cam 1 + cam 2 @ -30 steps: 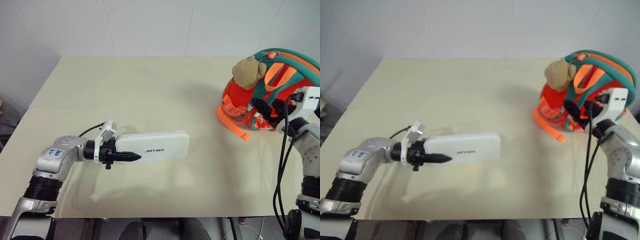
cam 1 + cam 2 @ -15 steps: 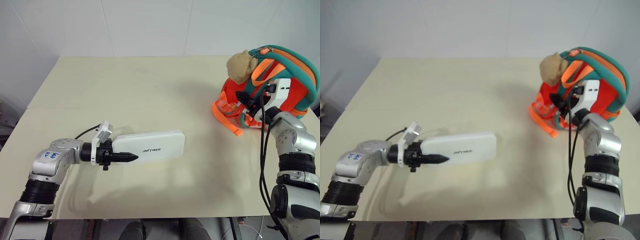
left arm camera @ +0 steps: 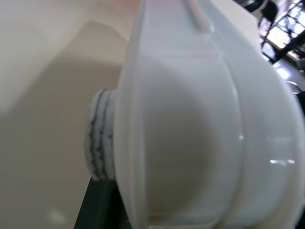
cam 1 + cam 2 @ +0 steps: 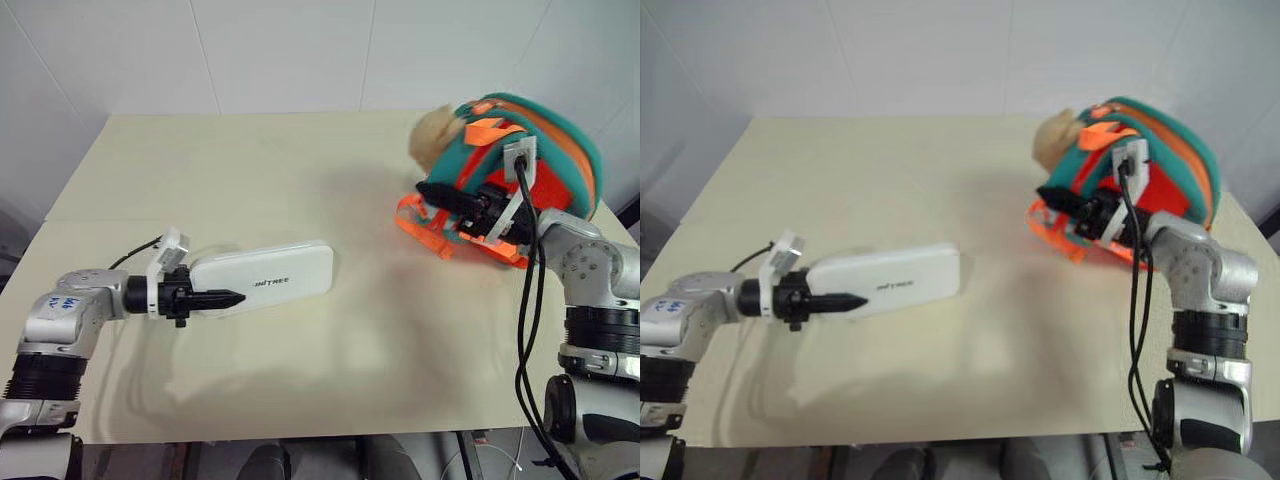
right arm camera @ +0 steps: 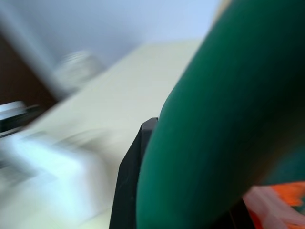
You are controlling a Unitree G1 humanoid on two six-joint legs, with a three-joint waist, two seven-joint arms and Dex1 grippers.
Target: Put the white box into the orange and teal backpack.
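The white box [image 4: 268, 281] hangs level a little above the table, its shadow below it. My left gripper [image 4: 226, 296] is shut on the box's left end, one black finger lying along its front face. In the left wrist view the white box [image 3: 190, 143] sits right against the camera. The orange and teal backpack [image 4: 565, 150] stands at the far right, tilted toward the table's middle. My right gripper [image 4: 434, 191] is shut on its teal edging just below the tan plush toy [image 4: 432, 138]. A teal strap [image 5: 214, 133] lies across a black finger [image 5: 127, 191] in the right wrist view.
The cream table [image 4: 300, 180] stretches between the box and the backpack. Orange webbing loops [image 4: 418, 218] trail from the backpack's front onto the table. A white tiled wall [image 4: 290, 50] runs behind the table's far edge.
My right gripper has shut on the backpack's teal edging and swung left, pulling and tipping the backpack toward the middle. My left arm has drawn the box to the left.
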